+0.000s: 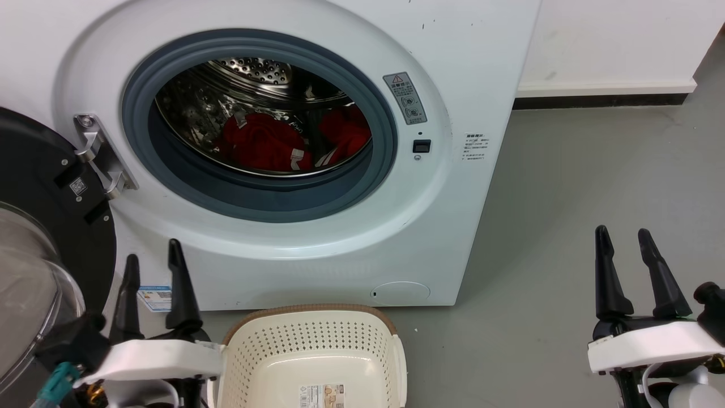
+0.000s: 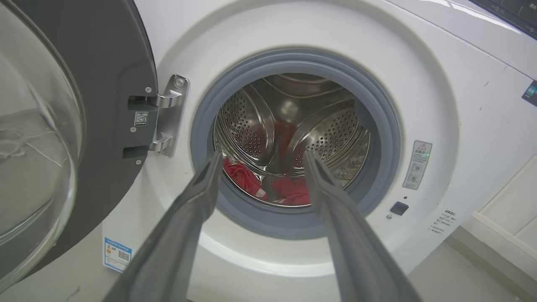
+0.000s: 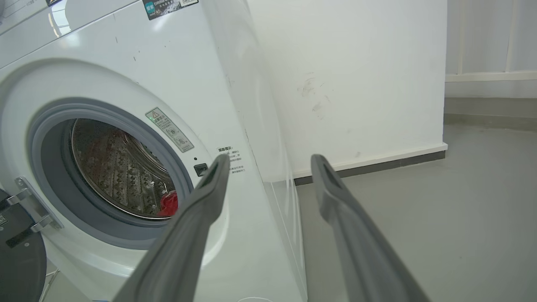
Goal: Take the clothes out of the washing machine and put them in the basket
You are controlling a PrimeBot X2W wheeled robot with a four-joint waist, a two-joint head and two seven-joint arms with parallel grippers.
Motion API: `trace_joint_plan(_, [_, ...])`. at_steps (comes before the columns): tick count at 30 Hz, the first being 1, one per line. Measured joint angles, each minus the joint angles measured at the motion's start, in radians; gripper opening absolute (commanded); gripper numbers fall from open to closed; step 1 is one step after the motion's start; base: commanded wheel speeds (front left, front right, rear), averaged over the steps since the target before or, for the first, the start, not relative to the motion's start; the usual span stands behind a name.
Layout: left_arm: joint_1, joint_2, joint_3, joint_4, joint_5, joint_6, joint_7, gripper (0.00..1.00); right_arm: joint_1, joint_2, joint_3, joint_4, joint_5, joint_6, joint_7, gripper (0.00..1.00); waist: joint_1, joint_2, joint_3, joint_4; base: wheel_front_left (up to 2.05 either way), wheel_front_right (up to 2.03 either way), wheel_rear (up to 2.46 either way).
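Stickers, their print too small to read.
On the washing machine [image 1: 481,68]: a warning-triangle sticker [image 1: 405,97] up and right of the left claw [image 1: 153,250], a blue label [image 1: 154,297] close by it; a QR tag [image 1: 78,186] on the door [image 1: 34,170]; a barcode sticker [image 1: 321,395] on the basket [image 1: 306,310].

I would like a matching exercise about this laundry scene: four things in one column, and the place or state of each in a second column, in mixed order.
Things:
1. clothes
2. basket
3. door
4. right hand

Places or states:
A. swung open, left of the porthole
B. open, holding nothing, over the grey floor
C. lying in the steel drum
D. standing in front of the washing machine

Pairs: 1-C, 2-D, 3-A, 4-B.
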Motion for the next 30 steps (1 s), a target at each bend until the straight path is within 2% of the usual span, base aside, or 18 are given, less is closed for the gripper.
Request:
trace_joint_plan(8, [0.022,0.034,-0.072,0.058,0.086,0.051,-0.019,1.0,0.015,-0.001,0.006,0.029,-0.103,0.0,-0.021,1.0,0.0,0.0,-0.001,-0.004,0.0,0.0,0.0])
trace_joint_plan(12, [0.021,0.056,-0.113,0.079,0.129,0.063,-0.029,1.0,0.016,-0.001,0.007,0.035,-0.144,0.0,-0.031,1.0,-0.0001,0.0,-0.001,-0.006,0.0,0.0,0.0])
trace_joint_plan(26, [0.021,0.078,-0.176,0.133,0.217,0.044,-0.061,1.0,0.016,-0.001,0.013,0.04,-0.258,0.0,-0.063,1.0,0.0,0.0,-0.001,-0.011,0.0,0.0,0.0])
trace_joint_plan(30, [0.021,0.109,-0.208,0.153,0.291,0.037,-0.07,1.0,0.017,-0.001,0.021,0.04,-0.294,0.0,-0.07,1.0,0.0,0.0,-0.002,-0.014,0.0,0.0,0.0])
